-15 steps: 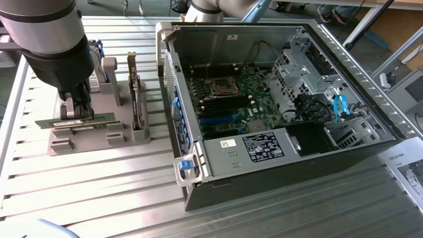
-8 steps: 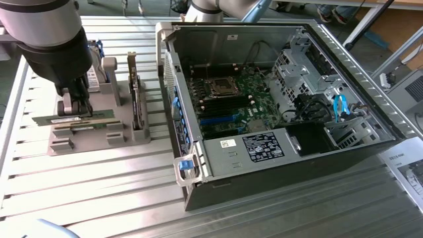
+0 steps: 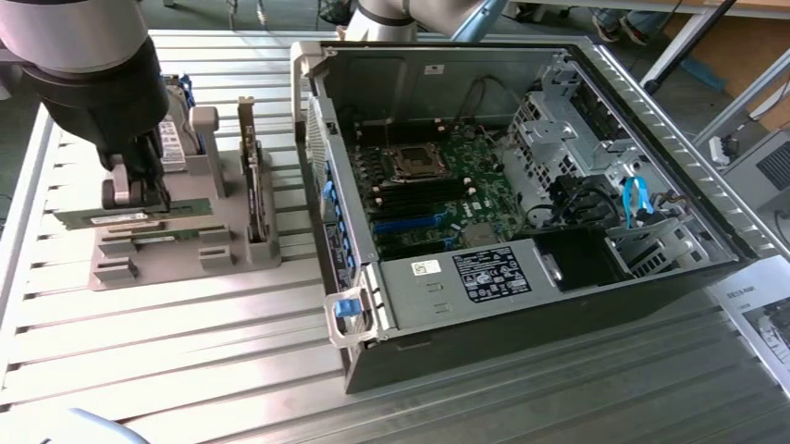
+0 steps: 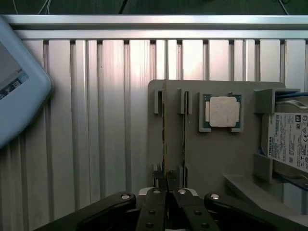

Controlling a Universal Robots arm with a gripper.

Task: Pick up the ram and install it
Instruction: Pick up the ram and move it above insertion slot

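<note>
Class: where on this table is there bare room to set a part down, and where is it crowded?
Free: the table slats in front of the grey holder and the computer case; also the strip between holder and the blue-grey device. Crowded: the holder, where the gripper is shut on the ram, and the narrow gap between holder and case.

Slatted metal bench point(image 3: 161, 370) carries, among other things: a grey slotted holder point(image 3: 173, 265) at the exterior view's left, the open computer case point(image 3: 494, 351) just beside it, and a printed sheet point(image 3: 756, 319) at the far right edge.
</note>
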